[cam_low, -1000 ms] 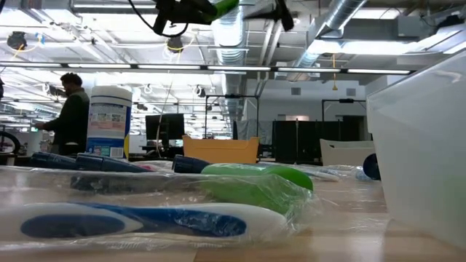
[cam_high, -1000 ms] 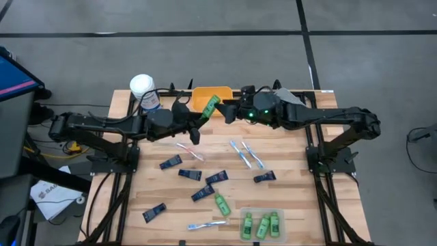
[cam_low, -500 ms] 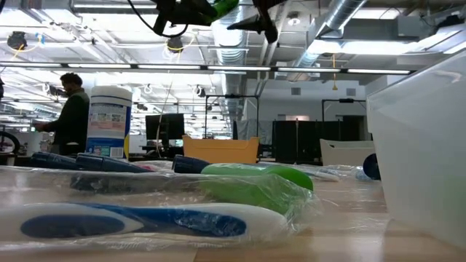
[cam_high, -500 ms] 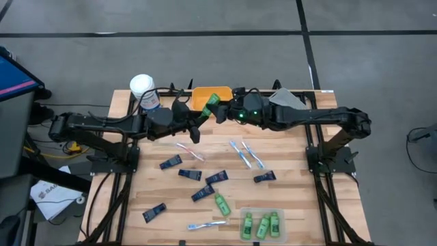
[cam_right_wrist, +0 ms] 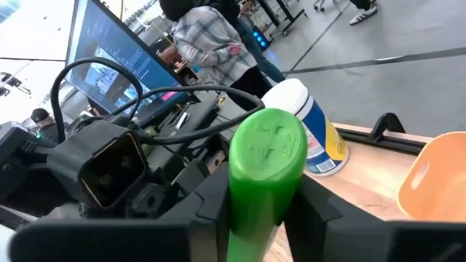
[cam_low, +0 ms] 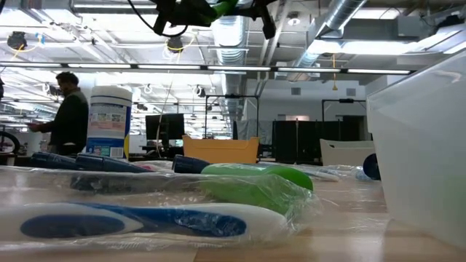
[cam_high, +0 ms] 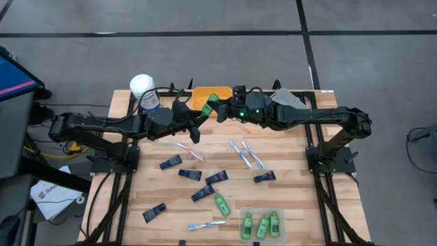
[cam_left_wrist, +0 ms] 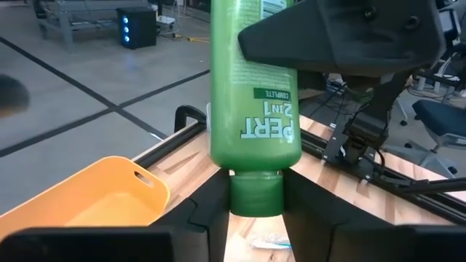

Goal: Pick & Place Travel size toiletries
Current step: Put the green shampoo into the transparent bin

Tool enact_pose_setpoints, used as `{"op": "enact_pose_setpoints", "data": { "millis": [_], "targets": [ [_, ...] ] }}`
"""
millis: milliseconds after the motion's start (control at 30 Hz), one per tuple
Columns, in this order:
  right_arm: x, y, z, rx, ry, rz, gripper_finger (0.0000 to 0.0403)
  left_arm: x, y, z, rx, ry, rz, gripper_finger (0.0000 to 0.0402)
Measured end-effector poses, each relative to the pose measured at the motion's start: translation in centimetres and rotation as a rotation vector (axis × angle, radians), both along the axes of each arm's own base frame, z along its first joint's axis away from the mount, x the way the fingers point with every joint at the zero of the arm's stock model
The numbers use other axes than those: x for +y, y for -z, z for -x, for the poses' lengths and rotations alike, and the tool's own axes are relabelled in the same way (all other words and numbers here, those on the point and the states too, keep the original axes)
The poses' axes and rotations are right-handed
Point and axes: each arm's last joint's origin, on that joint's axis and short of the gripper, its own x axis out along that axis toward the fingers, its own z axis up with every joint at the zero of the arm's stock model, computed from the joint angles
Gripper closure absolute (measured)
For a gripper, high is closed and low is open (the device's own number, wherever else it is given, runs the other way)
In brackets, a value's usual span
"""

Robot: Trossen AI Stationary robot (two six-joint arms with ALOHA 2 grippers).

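Travel size toiletries lie spread across the table (cam_high: 293, 205), read here as a clock face with twelve at the far edge

At eleven o'clock stands one white-lidded canister (cam_high: 143, 87). The left gripper (cam_high: 203, 115) reaches in from nine o'clock and is clenched on the cap of a raised green bottle (cam_high: 212, 104), its fingers (cam_left_wrist: 211, 207) pressed to both sides of the cap. That bottle hangs in the air at twelve o'clock, over the near rim of one orange bin (cam_high: 199, 93). The right gripper (cam_high: 223, 111), coming from three o'clock, grasps the bottle's other end, with fingers (cam_right_wrist: 314, 207) against both flanks

On the boards there are six navy tubes: one at seven o'clock (cam_high: 154, 212), four around the centre (cam_high: 171, 162) (cam_high: 190, 175) (cam_high: 202, 193) (cam_high: 216, 178), and one toward four o'clock (cam_high: 264, 177). Four toothbrushes: one pink (cam_high: 190, 151) left of centre, one blue (cam_high: 207, 224) at six o'clock, and two blue (cam_high: 237, 152) (cam_high: 252, 154) side by side right of centre

Green bottles number five: the raised one, one loose (cam_high: 222, 203) near six o'clock, and three (cam_high: 248, 224) (cam_high: 263, 225) (cam_high: 274, 223) side by side in one clear bin (cam_high: 259, 212) at five o'clock

One grey bin (cam_high: 288, 97) sits at one o'clock
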Motion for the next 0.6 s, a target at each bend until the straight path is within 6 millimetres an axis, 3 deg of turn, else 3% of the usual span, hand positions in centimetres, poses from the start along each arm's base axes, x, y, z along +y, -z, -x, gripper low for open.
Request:
{"op": "enact_pose_setpoints", "data": {
  "millis": [300,433,600],
  "targets": [
    [-0.4,-0.9,0.5,-0.043,0.012,0.016,0.0312,-0.3,0.0,-0.1,0.011,0.087,-0.005,0.0186],
    [-1.0,-2.3,2.2,-0.033,0.03,0.046,0.0314,-0.6,0.1,-0.1,0.016,0.129,0.008,0.014],
    [0.0,-3.0,6.0,0.173,0.008,0.033,0.0314,-1.2,0.1,0.4,0.047,0.155,0.013,0.0117]
  ]
}}
